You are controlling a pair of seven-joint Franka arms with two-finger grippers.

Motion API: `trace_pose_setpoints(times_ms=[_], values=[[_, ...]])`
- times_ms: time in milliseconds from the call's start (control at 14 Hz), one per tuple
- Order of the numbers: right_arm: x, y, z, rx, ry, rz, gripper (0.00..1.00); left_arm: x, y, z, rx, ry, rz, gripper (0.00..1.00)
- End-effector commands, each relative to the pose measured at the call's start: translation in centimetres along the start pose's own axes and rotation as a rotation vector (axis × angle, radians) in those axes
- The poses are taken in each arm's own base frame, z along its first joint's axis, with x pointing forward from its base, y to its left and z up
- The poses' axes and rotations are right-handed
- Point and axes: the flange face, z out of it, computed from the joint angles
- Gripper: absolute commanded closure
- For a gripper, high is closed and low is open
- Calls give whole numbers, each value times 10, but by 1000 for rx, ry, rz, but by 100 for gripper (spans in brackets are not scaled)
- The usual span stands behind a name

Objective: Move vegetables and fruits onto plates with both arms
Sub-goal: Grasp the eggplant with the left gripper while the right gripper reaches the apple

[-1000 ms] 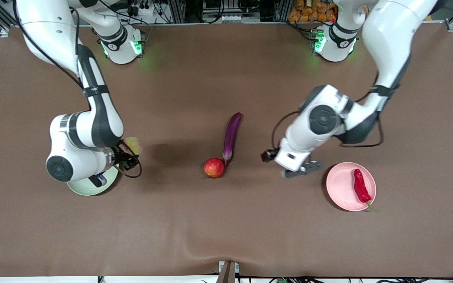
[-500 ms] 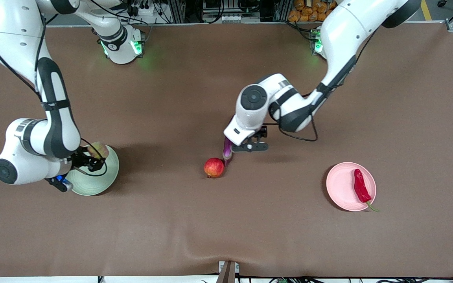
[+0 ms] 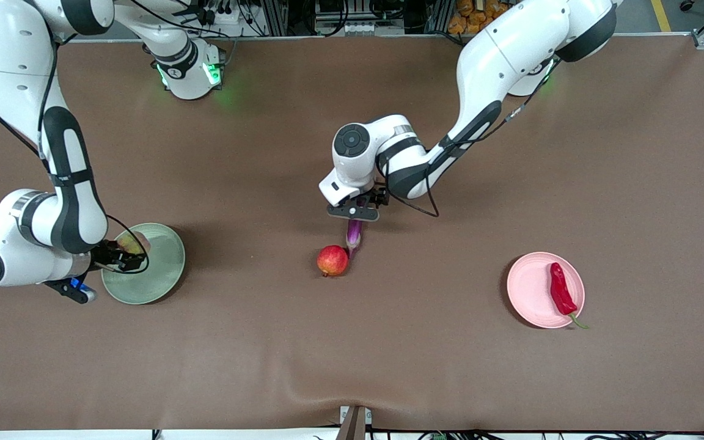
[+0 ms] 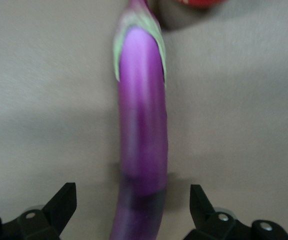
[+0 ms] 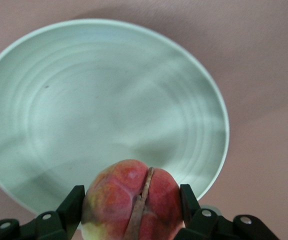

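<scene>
Nearest the front camera: a chili already plated, with two fruit-and-vegetable moves under way farther up the table.

On the pink plate (image 3: 532,293) at the left arm's end lies the red chili pepper (image 3: 561,289). At the right arm's end, the right gripper (image 5: 133,206) is clamped on the peach (image 5: 131,202) over the green plate (image 3: 165,269); it should lower until the fruit nearly touches, well inside the rim, before letting go, lest the fruit roll off. Mid-table, the pomegranate (image 3: 333,260) sits just beside the stem end of the eggplant (image 4: 143,145). The left gripper (image 4: 133,202) hangs over that eggplant, fingers wide and straddling it; centring across its width and descending straight should keep the pomegranate undisturbed.
</scene>
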Motion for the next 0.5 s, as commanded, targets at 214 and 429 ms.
trace_pose_setpoints(times_ms=[214,429], values=[[-19,-16,-5,1,-97,-19,0,2,0,15,13,-3,-11,100],[-42,-75,-35,84,-147,131,0,5,-5,11,21,-2,-35,100]])
